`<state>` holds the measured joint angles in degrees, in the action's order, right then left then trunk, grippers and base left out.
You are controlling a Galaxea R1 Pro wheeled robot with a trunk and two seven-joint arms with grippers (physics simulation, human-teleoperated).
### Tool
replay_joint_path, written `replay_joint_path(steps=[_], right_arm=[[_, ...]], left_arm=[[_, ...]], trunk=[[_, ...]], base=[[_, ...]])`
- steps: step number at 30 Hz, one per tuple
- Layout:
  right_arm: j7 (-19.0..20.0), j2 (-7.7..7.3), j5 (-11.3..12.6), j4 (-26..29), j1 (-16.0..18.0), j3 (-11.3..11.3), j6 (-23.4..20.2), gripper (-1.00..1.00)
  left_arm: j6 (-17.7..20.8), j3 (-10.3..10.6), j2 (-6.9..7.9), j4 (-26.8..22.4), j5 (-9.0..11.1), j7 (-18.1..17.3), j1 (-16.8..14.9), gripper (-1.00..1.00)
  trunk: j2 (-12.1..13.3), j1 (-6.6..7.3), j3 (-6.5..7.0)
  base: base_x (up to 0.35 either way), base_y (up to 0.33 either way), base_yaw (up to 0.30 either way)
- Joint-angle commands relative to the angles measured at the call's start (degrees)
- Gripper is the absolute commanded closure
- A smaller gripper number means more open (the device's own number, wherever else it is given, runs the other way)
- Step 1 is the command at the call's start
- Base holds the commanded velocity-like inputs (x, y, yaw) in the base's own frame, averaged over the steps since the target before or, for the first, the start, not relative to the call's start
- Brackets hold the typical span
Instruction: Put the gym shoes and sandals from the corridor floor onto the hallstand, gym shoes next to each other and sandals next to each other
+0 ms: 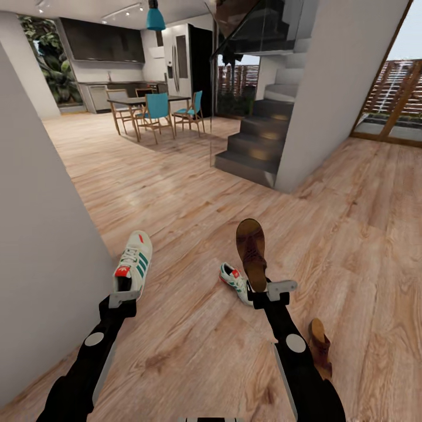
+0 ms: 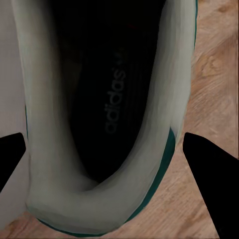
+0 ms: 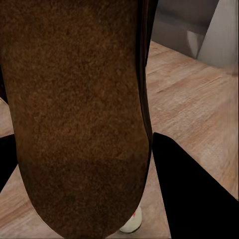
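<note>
We see the gym shoe in the left gripper as matt cream leather-like material with smooth green stripes and a dark, dull lining. The sandal gripped by the right gripper shows a rough, grainy brown sole, suede-like and matt. Below both grippers the corridor floor looks like warm wood planks with visible grain and a faint satin sheen. The gripper fingers look like plain matt black.

Bright even daylight, soft shadows, blurry wrist close-ups
</note>
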<state>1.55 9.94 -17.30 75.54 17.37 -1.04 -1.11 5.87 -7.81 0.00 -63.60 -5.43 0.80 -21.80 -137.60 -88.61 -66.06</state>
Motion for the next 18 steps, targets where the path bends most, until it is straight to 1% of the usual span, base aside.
replay_joint_path(steps=[1, 11, 16, 18], right_arm=[[0.1, 0.06, -0.5, 0.0, 0.0, -0.1, -0.1, 1.00], [0.1, 0.06, -0.5, 0.0, 0.0, -0.1, -0.2, 1.00], [0.1, 0.06, -0.5, 0.0, 0.0, -0.1, -0.2, 1.00], [0.1, 0.06, -0.5, 0.0, 0.0, -0.1, -0.1, 1.00]], left_arm=[[0.3, 0.0, 0.00, -0.1, -0.6, 0.1, 0.0, 1.00], [0.3, 0.0, -0.51, -0.3, -0.6, 0.1, 0.0, 1.00], [0.3, 0.0, -0.53, -0.4, -0.6, 0.1, 0.0, 1.00], [0.3, 0.0, -0.53, -0.4, -0.6, 0.1, 0.1, 1.00]], trunk=[[0.0, 0.01, 0.01], [0.0, 0.01, 0.40], [0.0, 0.01, 0.44], [0.0, 0.01, 0.49]], base=[[-0.008, 0.001, -0.249], [-0.001, 0.000, -0.271], [0.000, 0.000, -0.093], [0.000, 0.000, -0.170]])
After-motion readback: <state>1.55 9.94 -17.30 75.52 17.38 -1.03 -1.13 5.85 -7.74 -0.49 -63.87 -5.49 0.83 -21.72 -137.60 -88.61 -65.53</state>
